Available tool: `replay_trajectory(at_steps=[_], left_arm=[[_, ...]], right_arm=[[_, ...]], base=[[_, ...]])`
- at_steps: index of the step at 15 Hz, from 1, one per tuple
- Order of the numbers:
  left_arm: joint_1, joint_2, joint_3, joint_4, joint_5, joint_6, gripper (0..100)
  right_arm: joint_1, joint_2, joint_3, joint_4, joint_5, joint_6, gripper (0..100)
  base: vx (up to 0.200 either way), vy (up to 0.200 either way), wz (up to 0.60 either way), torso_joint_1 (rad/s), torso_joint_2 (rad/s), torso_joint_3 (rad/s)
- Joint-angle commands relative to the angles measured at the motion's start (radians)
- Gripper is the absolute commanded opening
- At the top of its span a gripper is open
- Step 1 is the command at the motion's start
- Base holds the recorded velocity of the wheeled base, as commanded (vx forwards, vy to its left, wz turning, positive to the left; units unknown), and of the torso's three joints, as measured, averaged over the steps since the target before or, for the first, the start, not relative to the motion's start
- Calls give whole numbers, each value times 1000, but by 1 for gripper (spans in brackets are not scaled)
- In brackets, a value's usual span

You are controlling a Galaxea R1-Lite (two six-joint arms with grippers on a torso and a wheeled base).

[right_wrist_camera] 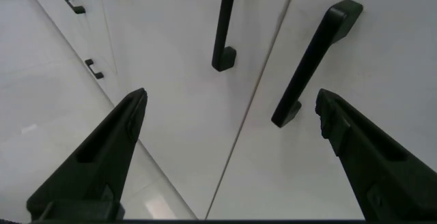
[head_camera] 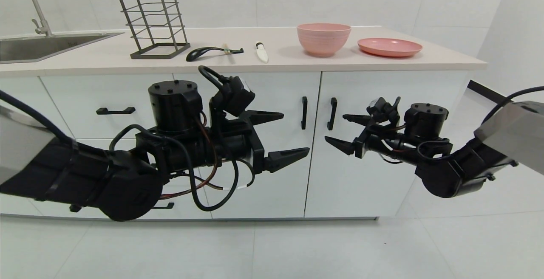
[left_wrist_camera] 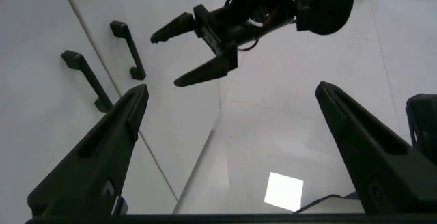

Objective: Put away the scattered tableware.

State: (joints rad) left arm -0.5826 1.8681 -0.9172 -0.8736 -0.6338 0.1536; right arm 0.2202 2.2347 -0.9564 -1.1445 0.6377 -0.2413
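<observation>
Counter (head_camera: 106,56) holding one bowl (head_camera: 323,39), one plate (head_camera: 389,47), one spoon (head_camera: 208,52), one knife (head_camera: 262,52)

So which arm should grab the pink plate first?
Probably the right. The plate lies at the counter's right end, on that arm's side, and the right gripper is open and empty. The left gripper hangs further left.

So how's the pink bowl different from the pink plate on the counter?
The bowl is deep with tall walls, while the plate is shallow and nearly flat. The bowl stands to the left of the plate, which lies nearer the right end of the counter. Both are pink, round and right side up, and they do not touch.
</observation>
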Motion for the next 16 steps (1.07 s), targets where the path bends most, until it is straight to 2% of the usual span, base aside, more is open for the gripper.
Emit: replay_trajectory(at_steps=[1,5,9,10,12,16], left_arm=[[0,36,-14,-1,-1,0,100],[-8,71,-42,2,9,1,100],[-2,123,-147,15,13,0,100],[-2,128,-160,18,13,-2,100],[-2,148,-207,59,13,-29,100],[0,207,-321,114,13,-49,100]], right_arm=[[-2,66,-53,-3,2,-1,100],[-1,122,-180,-3,10,0,100],[1,178,-268,-4,17,0,100],[1,180,-271,-4,27,0,100],[4,181,-268,-4,93,2,100],[2,178,-236,-9,195,0,100]], base=[[0,0,0,0,0,0],[0,0,0,0,0,0],[0,0,0,0,0,0],[0,0,0,0,0,0],[0,0,0,0,0,0],[0,0,0,0,0,0]])
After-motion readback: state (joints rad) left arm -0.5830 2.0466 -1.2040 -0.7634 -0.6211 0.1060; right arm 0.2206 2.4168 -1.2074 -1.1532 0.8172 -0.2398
